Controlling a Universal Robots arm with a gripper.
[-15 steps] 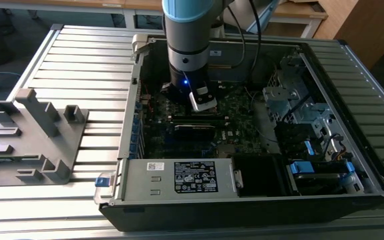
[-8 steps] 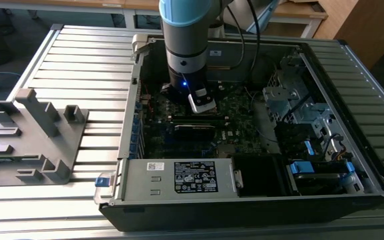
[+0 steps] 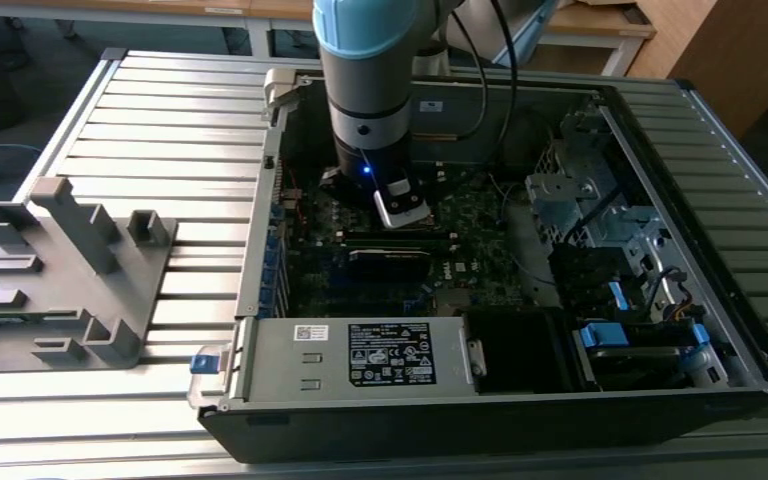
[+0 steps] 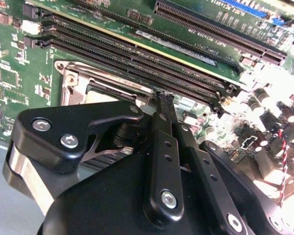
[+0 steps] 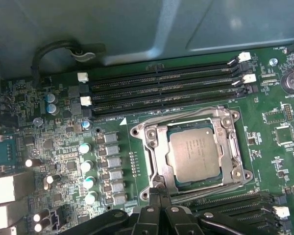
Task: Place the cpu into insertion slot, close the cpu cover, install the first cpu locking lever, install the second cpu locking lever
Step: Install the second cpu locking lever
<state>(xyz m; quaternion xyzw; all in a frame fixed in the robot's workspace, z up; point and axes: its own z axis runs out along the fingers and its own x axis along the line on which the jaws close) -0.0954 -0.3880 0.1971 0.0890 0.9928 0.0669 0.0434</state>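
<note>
A ribbed metal worktop carries an open computer case lying on its side, with wooden furniture behind it. On the exterior view's left, on the same worktop, stands a grey plastic fixture. Nearest in the case is a labelled grey power-supply box; beyond it the green motherboard fills the floor of the case.

The arm reaches straight down into the case, and the hand hovers low over the board with its fingertips drawn together, holding nothing, at the edge of the insertion slot. The cpu already sits flat in that slot, its dull silver top bare. The cpu cover lies down around the chip as a thin metal frame. Beyond the slot run long black memory slots.
</note>
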